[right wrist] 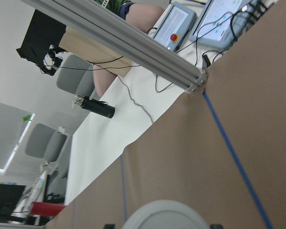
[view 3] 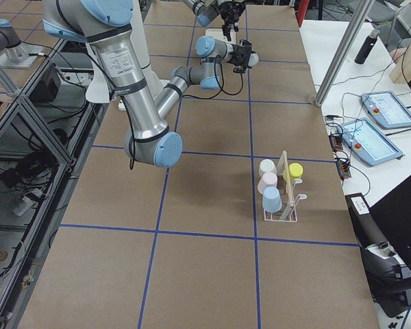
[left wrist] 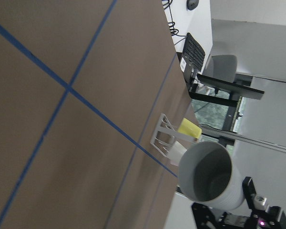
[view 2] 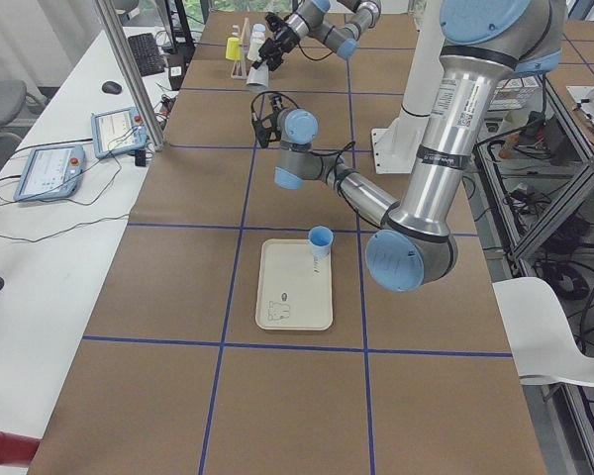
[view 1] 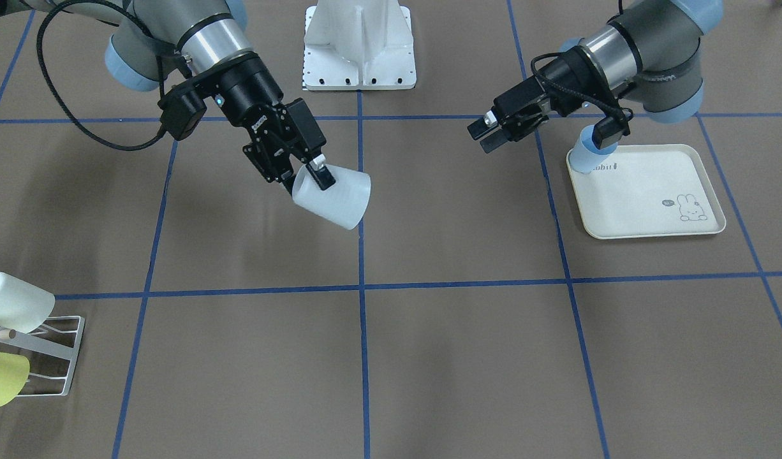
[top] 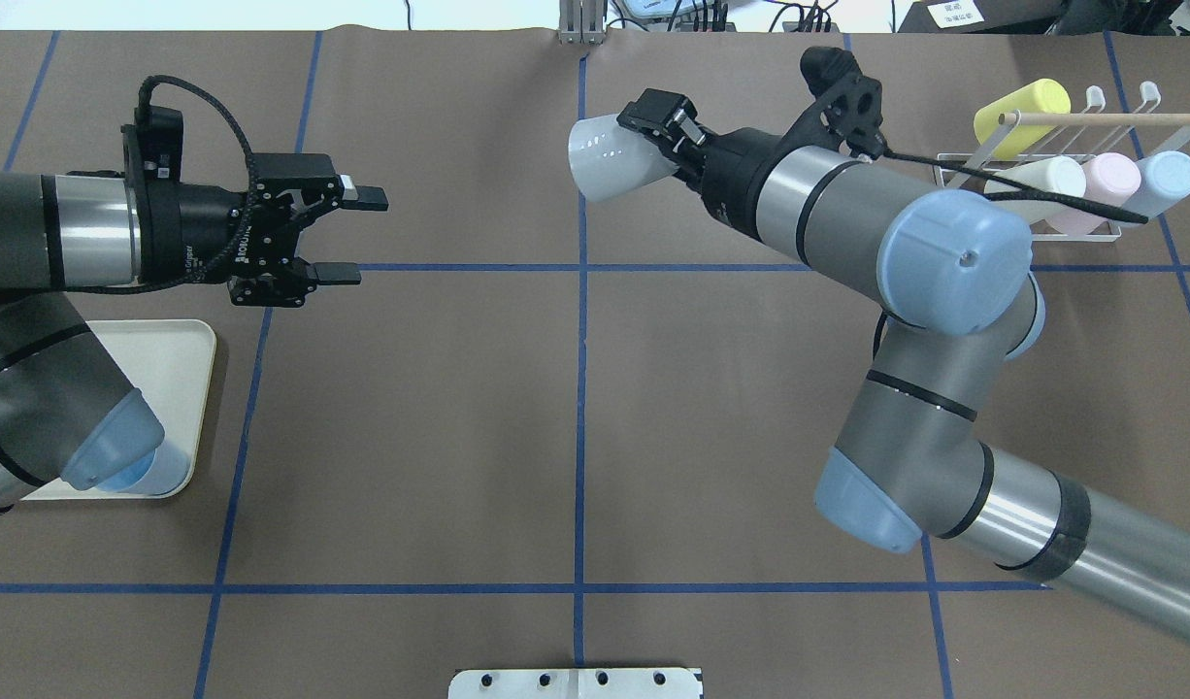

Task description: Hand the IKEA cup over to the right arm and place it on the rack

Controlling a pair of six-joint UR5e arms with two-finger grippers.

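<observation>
My right gripper point(view 1: 309, 178) is closed around the base end of a pale white IKEA cup point(view 1: 333, 197) and holds it tilted above the table. In the overhead view the right gripper point(top: 661, 141) holds the cup point(top: 607, 160) near the centre line, mouth pointing at the left arm. My left gripper point(top: 357, 238) is open and empty, well apart from the cup, over the left half; it also shows in the front view point(view 1: 483, 136). The white wire rack point(top: 1061, 180) with a wooden dowel stands at the far right and holds several cups. The left wrist view shows the cup's open mouth point(left wrist: 207, 174).
A cream rabbit-print tray point(view 1: 652, 194) lies under the left arm with a light-blue cup point(view 1: 582, 156) on it. The white robot base point(view 1: 359, 44) stands at the table's middle edge. The right arm's long black cable point(view 1: 66, 108) loops beside it.
</observation>
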